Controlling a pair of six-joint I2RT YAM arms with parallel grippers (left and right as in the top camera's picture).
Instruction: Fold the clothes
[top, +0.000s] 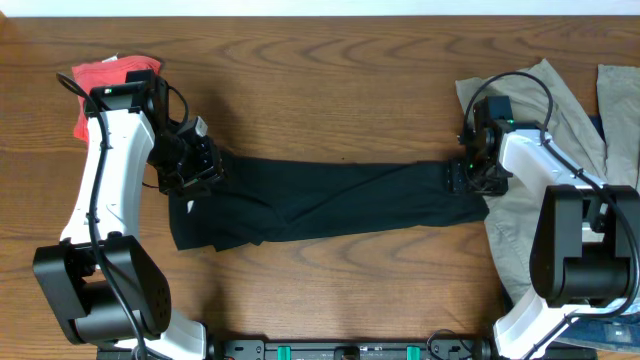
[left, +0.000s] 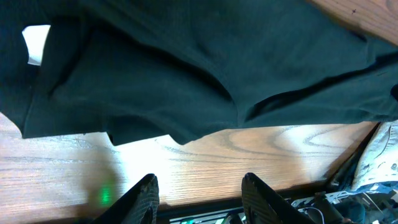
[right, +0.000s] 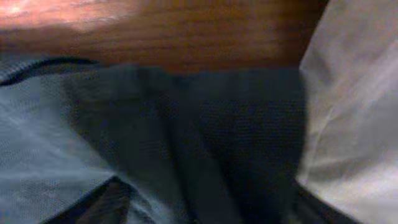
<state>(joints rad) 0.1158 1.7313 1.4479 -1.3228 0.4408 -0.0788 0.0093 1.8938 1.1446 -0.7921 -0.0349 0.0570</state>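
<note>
A black garment (top: 330, 200) lies stretched left to right across the wooden table. My left gripper (top: 195, 170) is at its left end. In the left wrist view its fingers (left: 200, 190) are open and empty over bare wood, with the black garment (left: 186, 68) and its white tag (left: 36, 43) just beyond the fingertips. My right gripper (top: 465, 175) is at the garment's right end. In the right wrist view its fingers (right: 208, 208) are spread wide, and the dark cloth (right: 205, 124) fills the gap between them.
A beige garment (top: 565, 110) lies under and beside the right arm and shows in the right wrist view (right: 354, 93). A red cloth (top: 105, 75) lies at the back left. A blue garment (top: 622, 95) is at the far right edge.
</note>
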